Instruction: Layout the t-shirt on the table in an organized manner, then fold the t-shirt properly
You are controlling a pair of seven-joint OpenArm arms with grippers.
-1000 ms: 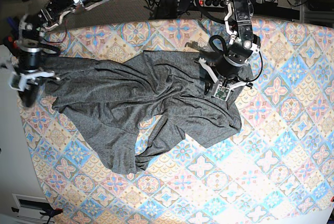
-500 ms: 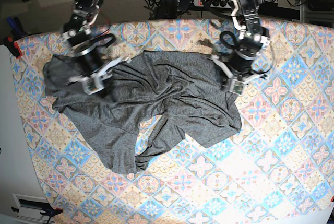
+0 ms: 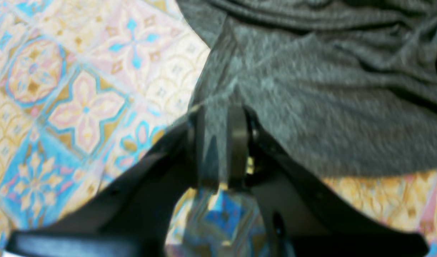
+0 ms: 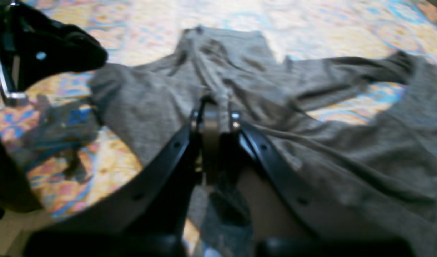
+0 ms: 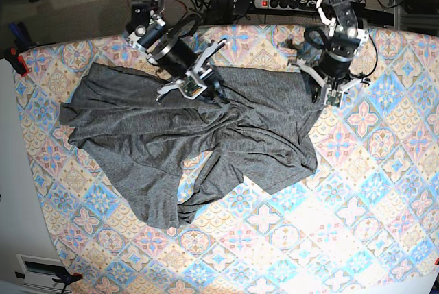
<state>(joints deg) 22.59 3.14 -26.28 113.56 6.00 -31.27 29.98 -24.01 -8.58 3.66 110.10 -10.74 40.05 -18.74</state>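
Pastel diamond-tile cloth covers the tabletop (image 5: 384, 170) in the base view, and the t-shirt (image 5: 185, 150) lies crumpled across its left and middle, creased and bunched, with one lobe hanging toward the near edge and a flatter panel reaching right. The right gripper (image 5: 199, 88) sits at the shirt's far edge near the middle, raised above the table and closed on the fabric. The left gripper (image 5: 328, 95) is at the shirt's far right corner, also raised above the cloth. Cables and dark equipment crowd the floor beyond the far edge. From the left wrist view, the left gripper (image 3: 216, 142) has its fingers (image 3: 237, 142) slightly apart above the edge of the t-shirt (image 3: 329, 107), a narrow strip of grey showing between them, with the tabletop (image 3: 79, 100) bare to the left. From the right wrist view, the right gripper (image 4: 213, 121) has its fingers (image 4: 209, 135) drawn together on a raised ridge of the t-shirt (image 4: 347, 160), which spreads away in folds across the tabletop (image 4: 311, 25); the other arm's dark gripper shows at the upper left of that view.
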